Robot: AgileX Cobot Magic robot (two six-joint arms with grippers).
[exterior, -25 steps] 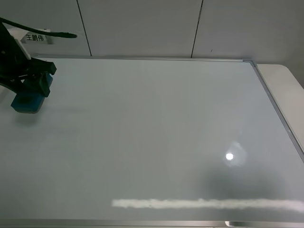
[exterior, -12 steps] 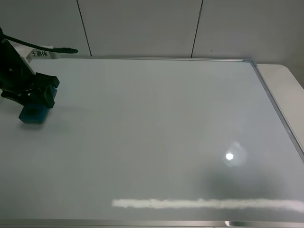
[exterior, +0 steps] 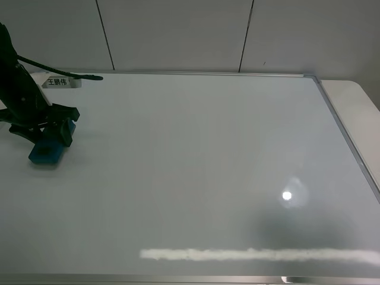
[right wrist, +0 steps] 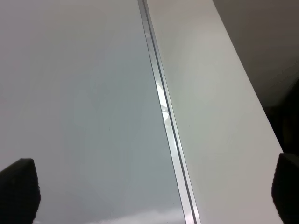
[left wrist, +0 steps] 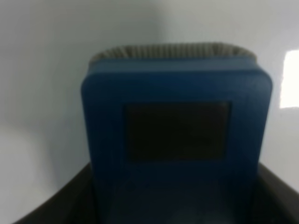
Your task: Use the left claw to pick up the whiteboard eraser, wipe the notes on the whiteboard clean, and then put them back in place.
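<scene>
My left tool [exterior: 52,132] is clamped on the whiteboard eraser [exterior: 46,152], a blue plastic block with rounded corners, a dark rectangular inset and grey ribbed felt along one edge. It is at the nine o'clock side of the whiteboard [exterior: 196,154]. That board is glossy white and mirrors a lamp spot [exterior: 287,195]. A white label [exterior: 57,81] on the arm carries Chinese characters too small to read. My right tool [right wrist: 152,200] gapes wide, holding nothing, above the silver frame [right wrist: 163,107] and white tabletop [right wrist: 219,121]. A pale panelled wall [exterior: 178,35] runs along twelve o'clock.
</scene>
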